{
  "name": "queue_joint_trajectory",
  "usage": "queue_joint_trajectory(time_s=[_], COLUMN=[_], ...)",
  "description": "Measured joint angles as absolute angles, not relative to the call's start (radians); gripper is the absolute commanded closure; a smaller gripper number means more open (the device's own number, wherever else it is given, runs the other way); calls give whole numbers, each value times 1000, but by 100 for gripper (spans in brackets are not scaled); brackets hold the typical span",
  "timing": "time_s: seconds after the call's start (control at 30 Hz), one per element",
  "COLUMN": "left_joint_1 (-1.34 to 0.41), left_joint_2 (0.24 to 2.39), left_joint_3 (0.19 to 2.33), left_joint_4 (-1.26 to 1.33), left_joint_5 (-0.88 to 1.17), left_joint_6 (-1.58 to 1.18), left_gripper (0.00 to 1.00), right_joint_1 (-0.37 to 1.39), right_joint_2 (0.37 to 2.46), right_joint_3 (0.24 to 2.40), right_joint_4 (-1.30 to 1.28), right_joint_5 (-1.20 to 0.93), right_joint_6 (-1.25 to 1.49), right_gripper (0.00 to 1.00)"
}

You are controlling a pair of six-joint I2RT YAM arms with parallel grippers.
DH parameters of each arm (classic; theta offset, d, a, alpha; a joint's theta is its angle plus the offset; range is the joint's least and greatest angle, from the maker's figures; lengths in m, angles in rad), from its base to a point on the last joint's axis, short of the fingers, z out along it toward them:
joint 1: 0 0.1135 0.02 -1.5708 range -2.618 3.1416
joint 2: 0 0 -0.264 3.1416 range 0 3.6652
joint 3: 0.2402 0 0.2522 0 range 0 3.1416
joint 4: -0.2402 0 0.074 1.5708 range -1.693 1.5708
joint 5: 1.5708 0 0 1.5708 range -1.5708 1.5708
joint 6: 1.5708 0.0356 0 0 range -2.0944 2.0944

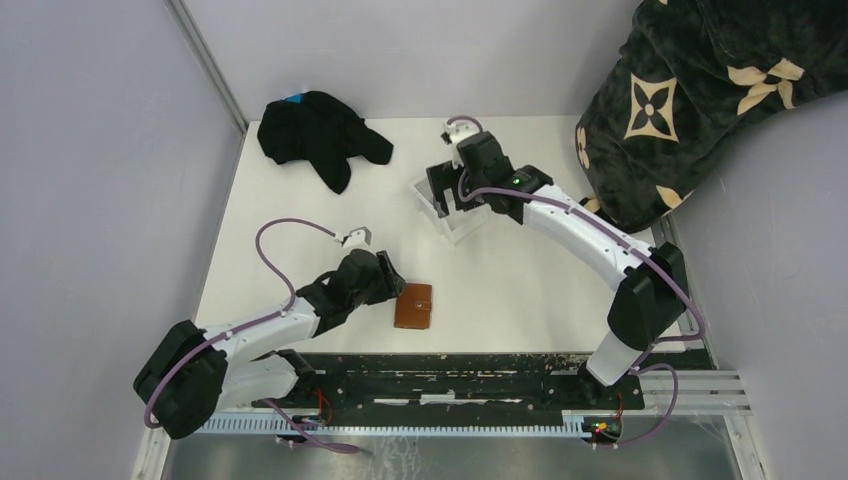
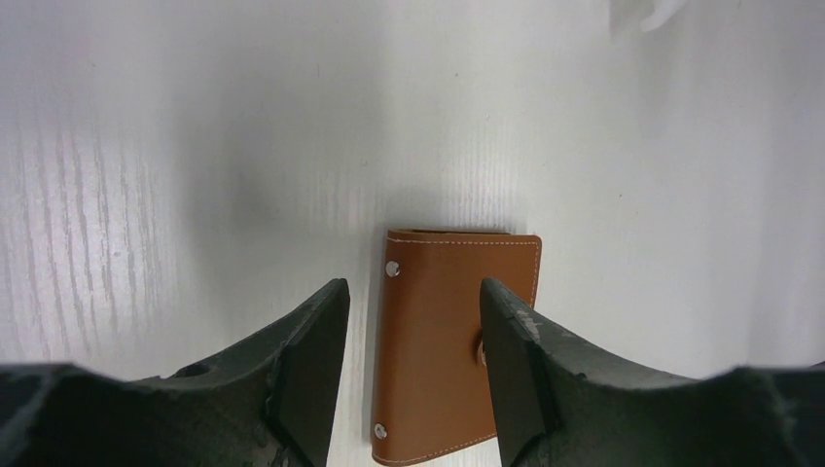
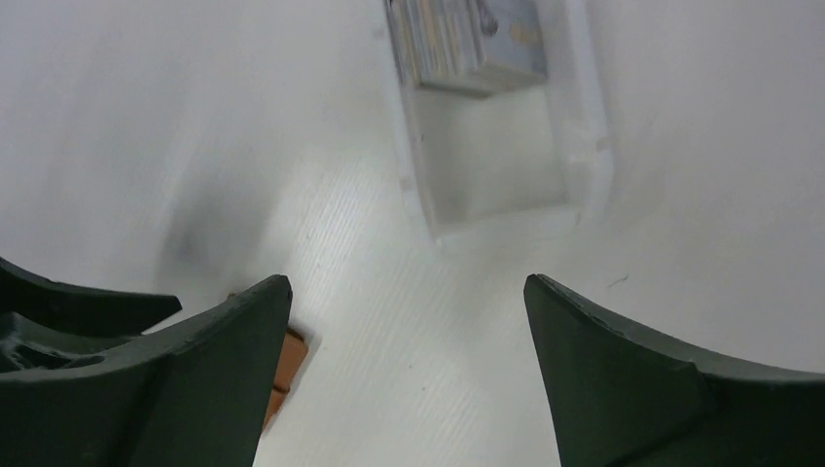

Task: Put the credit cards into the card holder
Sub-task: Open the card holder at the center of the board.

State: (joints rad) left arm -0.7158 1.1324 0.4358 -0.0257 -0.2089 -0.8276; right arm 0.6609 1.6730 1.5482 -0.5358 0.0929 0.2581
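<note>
Fingers of the left gripper [image 2: 411, 292] are spread over the card holder [image 2: 433, 331]. Well apart from it, the right gripper [image 3: 406, 282] fingers are spread above the credit cards [image 3: 467, 39].

white table [image 1: 520, 290] — grey walls [image 1: 100, 150]

I count one brown card holder [image 1: 413, 306] and one clear tray [image 3: 587, 156]. The tray holds one stack of credit cards [image 3: 467, 39], too blurred for me to number. Beyond that I see one black cloth [image 1: 318, 135] and one dark patterned blanket [image 1: 700, 90].
</note>
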Motion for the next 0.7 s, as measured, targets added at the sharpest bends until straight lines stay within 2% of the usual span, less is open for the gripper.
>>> queue_joint_trajectory(time_s=[0.23,0.33,0.7], left_joint_1=[-716,-718,-727], left_joint_2=[1093,1089,1062], left_joint_3=[369,360,323], left_joint_4=[-28,-28,-27], left_joint_5=[-187,-168,-103], left_joint_6=[-828,-828,-827], left_gripper=[47,47,49], right_joint_1=[781,850,996], right_joint_2=[1663,1663,1728], right_joint_3=[1354,1344,1344], right_joint_4=[-561,-569,-609], right_joint_5=[120,162,259], right_joint_6=[358,407,579], right_gripper=[17,22,28])
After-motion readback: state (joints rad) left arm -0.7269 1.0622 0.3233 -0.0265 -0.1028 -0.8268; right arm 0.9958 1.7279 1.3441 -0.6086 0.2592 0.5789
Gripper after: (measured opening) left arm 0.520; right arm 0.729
